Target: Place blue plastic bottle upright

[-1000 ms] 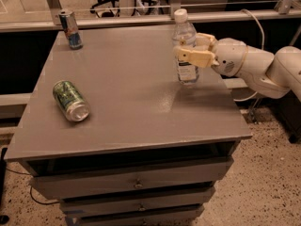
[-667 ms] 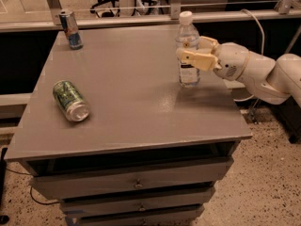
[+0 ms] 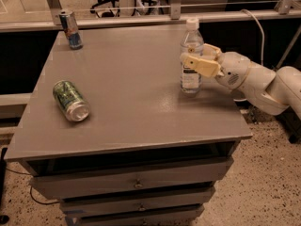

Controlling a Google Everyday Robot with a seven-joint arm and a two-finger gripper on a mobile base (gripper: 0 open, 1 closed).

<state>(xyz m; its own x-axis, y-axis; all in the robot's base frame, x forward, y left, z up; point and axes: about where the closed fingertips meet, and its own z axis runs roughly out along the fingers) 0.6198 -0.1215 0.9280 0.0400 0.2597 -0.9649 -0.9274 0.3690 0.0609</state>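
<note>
The blue plastic bottle is clear with a white cap and a white label. It stands upright with its base on the grey table, near the right edge. My gripper reaches in from the right and is shut on the bottle's middle. One cream finger lies across the front of the label. The other finger is behind the bottle and mostly hidden.
A green drink can lies on its side at the table's left. A slim blue-and-silver can stands upright at the back left corner. Drawers sit below the tabletop. A rail and a cable run behind the table.
The gripper has carried the bottle slightly right and down. The bottle has gone from a slight tilt to upright on the table. The cans have not moved.
</note>
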